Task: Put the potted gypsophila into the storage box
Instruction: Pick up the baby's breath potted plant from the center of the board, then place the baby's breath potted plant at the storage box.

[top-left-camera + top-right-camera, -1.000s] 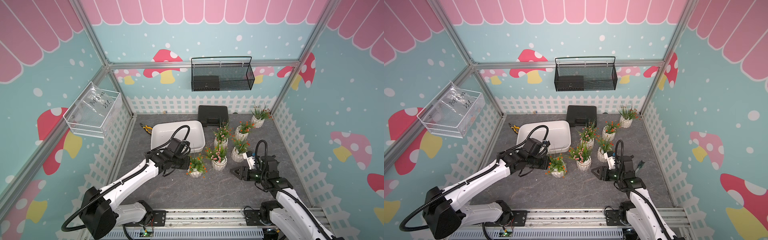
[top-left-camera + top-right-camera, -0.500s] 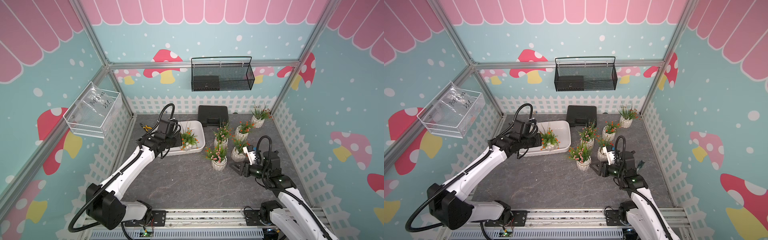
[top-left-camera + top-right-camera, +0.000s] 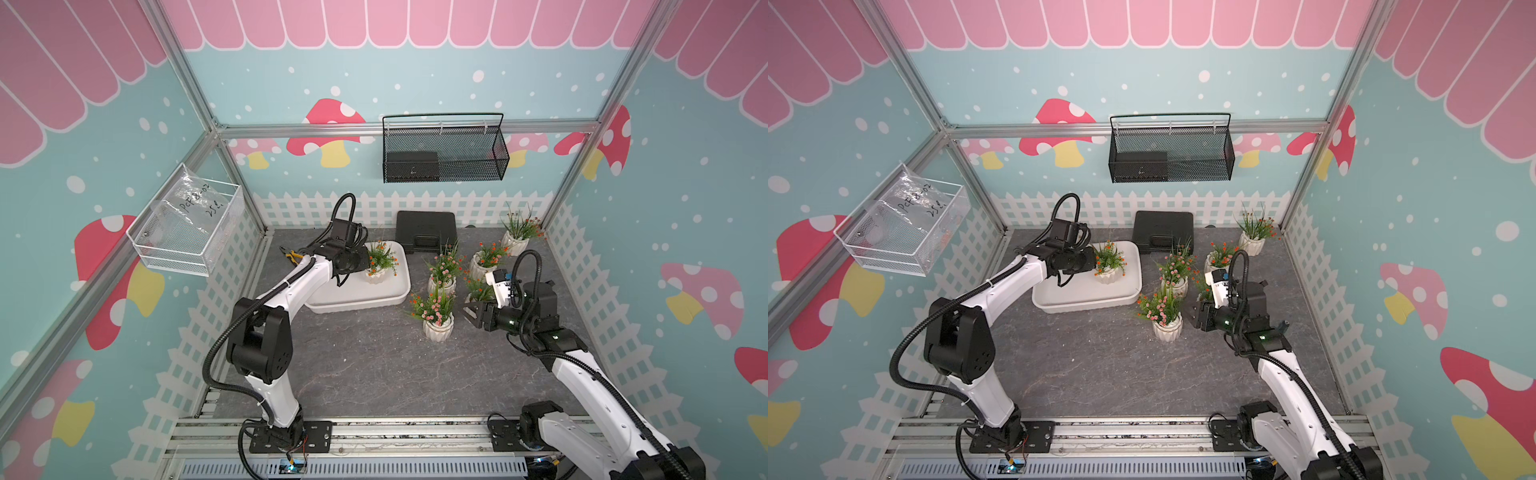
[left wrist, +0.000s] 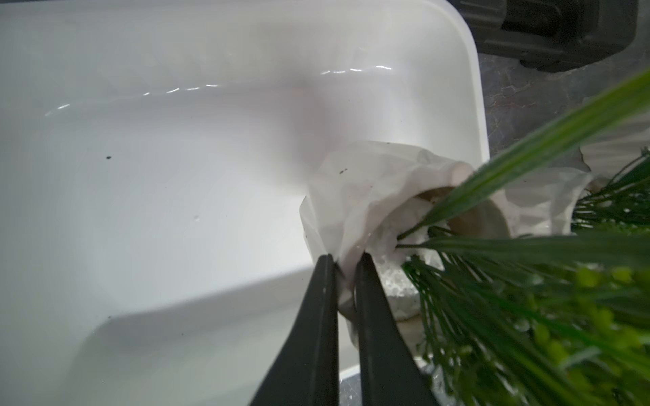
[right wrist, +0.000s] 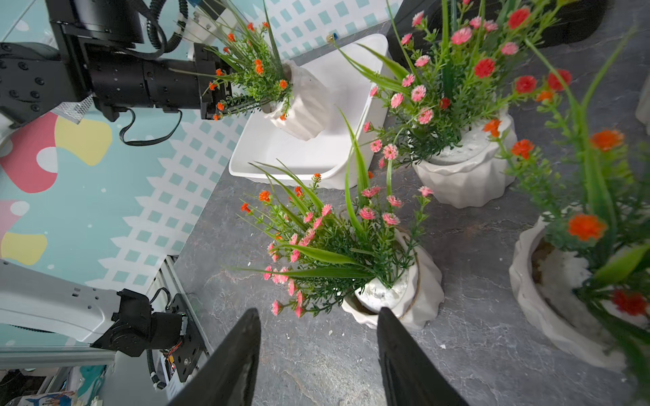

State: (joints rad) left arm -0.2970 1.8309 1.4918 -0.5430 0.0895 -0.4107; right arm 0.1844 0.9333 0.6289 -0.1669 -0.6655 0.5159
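handwritten bag label [image 3: 198,203] unclear, left pincer [image 4: 345,261] clamping gypsophila pot [image 4: 351,197] rim, right pincer [image 5: 319,313] parted

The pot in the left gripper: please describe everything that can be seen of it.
The pot is small, white and ribbed, ceramic by its look, with thin green sprigs and tiny orange flowers. The left gripper is shut on its rim, one finger inside, one outside. It is over the far right part of the box; whether its base touches the floor there I cannot tell.
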